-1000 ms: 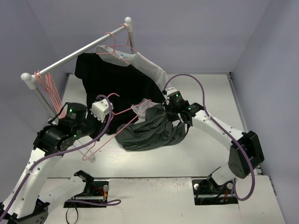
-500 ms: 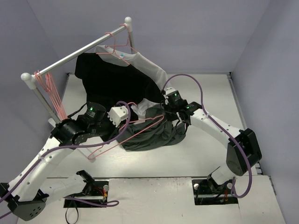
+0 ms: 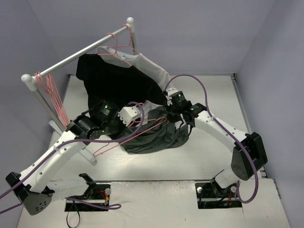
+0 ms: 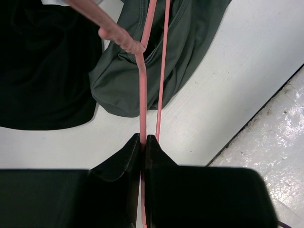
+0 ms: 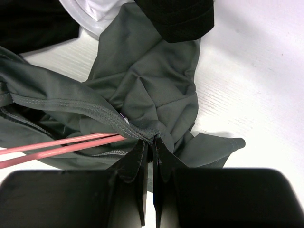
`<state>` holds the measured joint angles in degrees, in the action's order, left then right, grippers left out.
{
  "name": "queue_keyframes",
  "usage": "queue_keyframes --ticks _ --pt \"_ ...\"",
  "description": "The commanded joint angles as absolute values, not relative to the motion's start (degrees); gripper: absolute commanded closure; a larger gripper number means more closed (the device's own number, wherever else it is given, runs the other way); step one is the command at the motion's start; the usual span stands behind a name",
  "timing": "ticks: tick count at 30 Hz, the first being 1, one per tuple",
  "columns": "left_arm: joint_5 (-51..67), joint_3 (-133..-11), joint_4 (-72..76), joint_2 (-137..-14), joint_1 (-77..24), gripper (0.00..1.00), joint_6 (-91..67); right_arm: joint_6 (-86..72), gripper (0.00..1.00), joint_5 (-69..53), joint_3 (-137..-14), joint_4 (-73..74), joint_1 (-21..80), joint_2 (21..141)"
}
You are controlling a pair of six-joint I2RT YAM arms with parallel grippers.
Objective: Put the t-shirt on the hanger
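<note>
white table shows bare from the heap's right side to the wall. t-shirt, dark grey-green, lies crumpled mid-table beside the black shirt. hanger is thin pink wire, long axis near-left to far-right, far end inside the cloth. left gripper is clamped on the wire, right gripper pinching the stitched hem.

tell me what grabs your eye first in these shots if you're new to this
Mid-table, both arms meet over the crumpled grey-green t-shirt: the left pincer is shut on the pink hanger, whose far end reaches into the shirt, while the right pincer pinches its stitched hem. Behind them a black shirt and a pale shirt hang from the metal rail, with spare pink hangers bunched at its left end.
</note>
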<state>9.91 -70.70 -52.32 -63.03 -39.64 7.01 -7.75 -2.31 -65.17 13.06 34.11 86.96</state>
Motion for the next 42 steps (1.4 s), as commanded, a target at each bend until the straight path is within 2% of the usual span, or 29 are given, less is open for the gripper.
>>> queue_keyframes --ticks 1,11,22,35,42 --pt "9.8 -72.2 -47.5 -63.8 -40.0 1.0 8.7 -6.2 1.0 -3.7 -68.1 11.5 34.2 83.1" --pt "15.8 -71.9 -42.9 -63.6 -40.6 1.0 9.1 -0.6 1.0 -6.2 -69.3 11.5 35.9 78.5" --pt "22.6 -78.8 -40.8 -62.8 -40.6 1.0 9.1 4.4 0.97 -12.0 -74.8 11.6 37.6 72.4" --pt "21.4 -78.1 -39.3 -61.0 -40.3 1.0 7.9 8.9 1.0 -8.6 -72.7 11.7 37.4 69.3" --pt "28.6 -75.4 -33.3 -61.8 -40.3 1.0 4.3 10.4 1.0 -17.6 -76.7 11.7 37.5 70.7"
